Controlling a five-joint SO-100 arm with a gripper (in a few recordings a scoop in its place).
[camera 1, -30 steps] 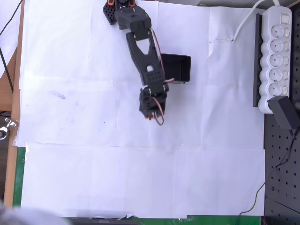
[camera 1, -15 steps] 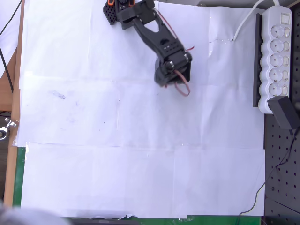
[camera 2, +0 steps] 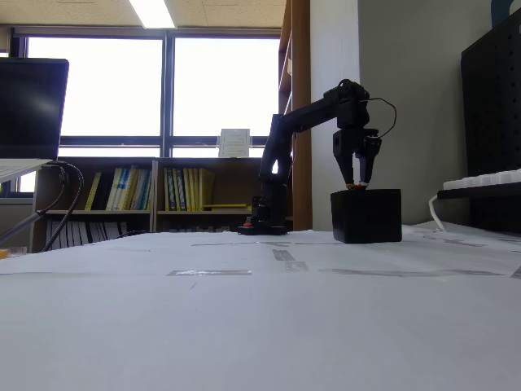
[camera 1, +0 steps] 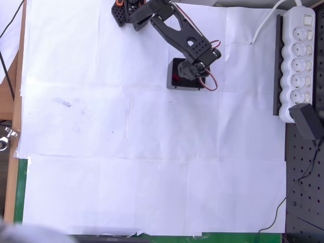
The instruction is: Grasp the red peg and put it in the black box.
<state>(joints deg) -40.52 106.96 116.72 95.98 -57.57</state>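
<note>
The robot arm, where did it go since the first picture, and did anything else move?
The arm swung from the middle of the paper up and right in the overhead view, so its tool now hangs just above the black box. A red spot, likely the red peg, shows inside the box; I cannot tell whether it is released. The box, power strip and paper stayed put.

From my overhead view, the small square black plastic box [camera 1: 173, 80] sits on the white paper-covered table [camera 1: 152, 177] toward the top, right of centre. My black robot arm [camera 1: 174, 31] reaches from the top edge down over it, gripper [camera 1: 195, 71] just above the box's right part. The white power strip [camera 1: 298, 55] lies well off to the right, with the long narrow black rail [camera 1: 277, 66] along its left side. In the fixed view the gripper [camera 2: 356, 181] hangs right over the box [camera 2: 366, 216].
</note>
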